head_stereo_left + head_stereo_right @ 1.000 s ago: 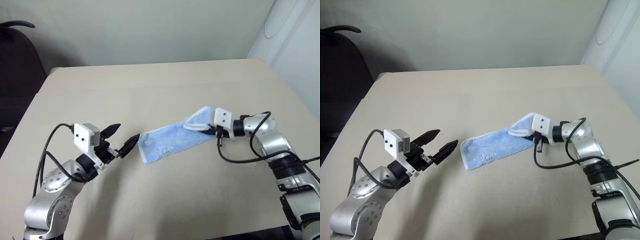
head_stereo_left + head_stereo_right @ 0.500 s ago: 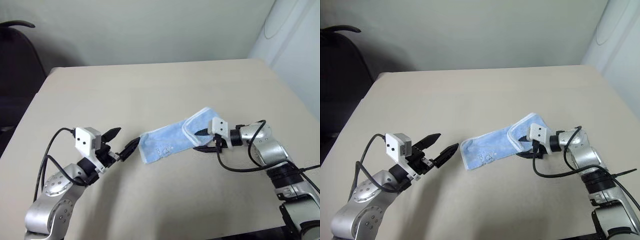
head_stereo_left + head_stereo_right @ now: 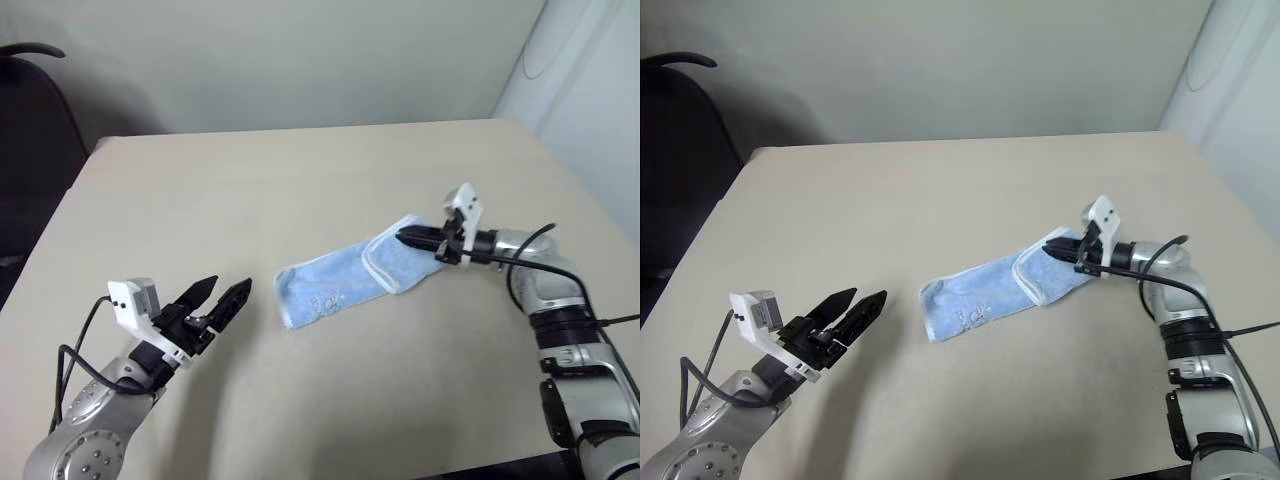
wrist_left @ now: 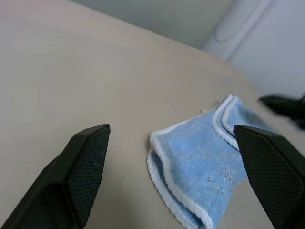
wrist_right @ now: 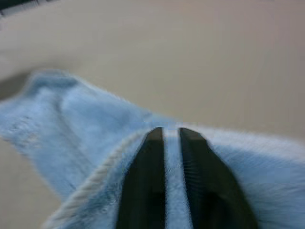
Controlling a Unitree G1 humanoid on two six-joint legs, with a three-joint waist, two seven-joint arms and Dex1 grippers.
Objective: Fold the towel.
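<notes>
Beige table (image 3: 300, 180) bears the towel (image 3: 340, 285); right gripper (image 3: 408, 238) pinched shut over its folded end, left gripper (image 3: 222, 295) wide beside it.

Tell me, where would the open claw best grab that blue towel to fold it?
Probably the towel's free end nearest the open left gripper, coming in low from that side. That white-edged end lies flat and uncovered on the table, while the far end is already doubled over, under the shut right gripper.
</notes>
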